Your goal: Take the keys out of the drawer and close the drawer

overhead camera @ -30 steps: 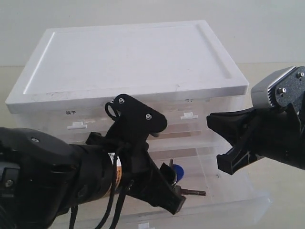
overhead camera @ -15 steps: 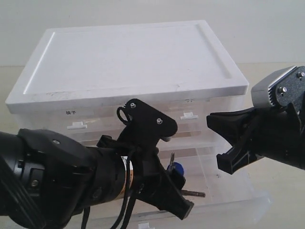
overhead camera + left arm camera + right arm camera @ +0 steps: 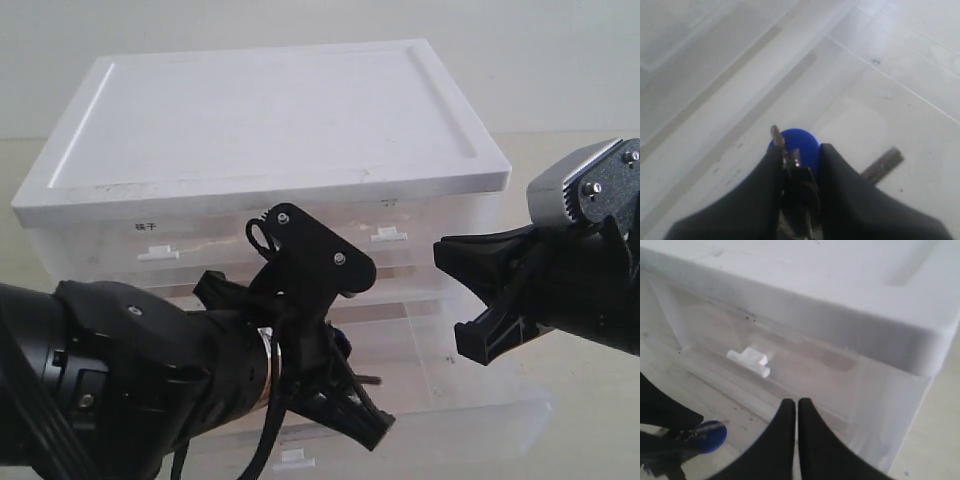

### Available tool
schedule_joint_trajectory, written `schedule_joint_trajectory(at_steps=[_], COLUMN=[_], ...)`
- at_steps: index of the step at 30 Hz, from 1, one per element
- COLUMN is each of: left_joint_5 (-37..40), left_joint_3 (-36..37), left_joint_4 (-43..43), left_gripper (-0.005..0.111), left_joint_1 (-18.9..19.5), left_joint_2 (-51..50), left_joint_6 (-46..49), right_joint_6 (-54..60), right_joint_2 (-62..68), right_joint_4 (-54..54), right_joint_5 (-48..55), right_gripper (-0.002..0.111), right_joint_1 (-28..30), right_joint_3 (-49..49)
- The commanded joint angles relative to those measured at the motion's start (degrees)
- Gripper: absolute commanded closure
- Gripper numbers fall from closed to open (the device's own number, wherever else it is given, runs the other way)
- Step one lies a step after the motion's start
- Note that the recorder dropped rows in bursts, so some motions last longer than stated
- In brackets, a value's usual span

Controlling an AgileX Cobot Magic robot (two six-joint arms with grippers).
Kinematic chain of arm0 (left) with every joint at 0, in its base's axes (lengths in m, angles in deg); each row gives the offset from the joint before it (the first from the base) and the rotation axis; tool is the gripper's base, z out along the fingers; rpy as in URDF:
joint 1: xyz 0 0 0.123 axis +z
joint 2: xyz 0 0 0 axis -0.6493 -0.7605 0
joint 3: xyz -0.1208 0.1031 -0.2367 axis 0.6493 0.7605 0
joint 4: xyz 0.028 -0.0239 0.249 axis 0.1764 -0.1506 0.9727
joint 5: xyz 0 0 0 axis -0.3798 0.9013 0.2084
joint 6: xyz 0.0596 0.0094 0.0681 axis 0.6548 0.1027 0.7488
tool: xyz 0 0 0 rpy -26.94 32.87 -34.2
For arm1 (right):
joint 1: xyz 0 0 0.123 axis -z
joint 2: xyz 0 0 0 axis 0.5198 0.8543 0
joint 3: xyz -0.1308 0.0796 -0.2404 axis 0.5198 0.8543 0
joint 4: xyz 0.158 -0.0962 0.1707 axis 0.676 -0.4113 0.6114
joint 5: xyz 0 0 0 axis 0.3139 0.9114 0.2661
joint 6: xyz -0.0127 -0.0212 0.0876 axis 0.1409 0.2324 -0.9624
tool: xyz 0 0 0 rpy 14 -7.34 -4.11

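Drawer: the lower clear drawer [image 3: 470,400] stands pulled out from the white-topped cabinet [image 3: 270,110], because I need to reach in from above; its floor is bare clear plastic around my left fingers.
Keys: the keys [image 3: 796,165] lie low inside the drawer, near its middle, with the blue fob [image 3: 802,145] on the side facing the cabinet and one long key [image 3: 883,164] sticking out sideways across the drawer floor.
Left fingers: my left gripper [image 3: 799,172] is down inside the drawer with its two black fingers [image 3: 765,190] drawn in narrow on either side of the bunch; metal shows squeezed between them, so I judge I have the keys pinched at the ring end, the fob just clear of the tips.
Why there: gripping at the ring should carry the whole bunch together rather than one loose key.
Right fingers: my right gripper [image 3: 792,410] is pressed fully together and holds nothing; it hangs beside the drawer's right end, in front of the cabinet, apart from everything.
Why there: I judge it waits out of the way to push the drawer front in once the keys are out.
Risk: the long key may catch the drawer wall on the lift.
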Motion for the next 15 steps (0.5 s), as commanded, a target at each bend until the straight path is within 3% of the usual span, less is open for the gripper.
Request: schedule_joint_trajectory(at_steps=[1,9,15], left_joint_5=[8.2,7.0,6.3], left_joint_3=[0.5,0.5,0.5], left_joint_4=[-0.6,-0.7,-6.1], left_gripper=[0.102,0.102,0.102], left_joint_1=[0.7,0.6,0.6], left_joint_2=[-0.4,7.3,14.9], left_joint_6=[2.6,3.5,8.8], right_joint_6=[-0.1,-0.1,-0.3], right_joint_2=[0.0,0.0,0.0], right_joint_4=[0.1,0.1,0.1], right_joint_5=[-0.1,-0.1,-0.1], right_gripper=[0.108,0.108,0.108], right_joint_1=[0.4,0.4,0.4], right_joint_3=[-0.2,-0.2,-0.2])
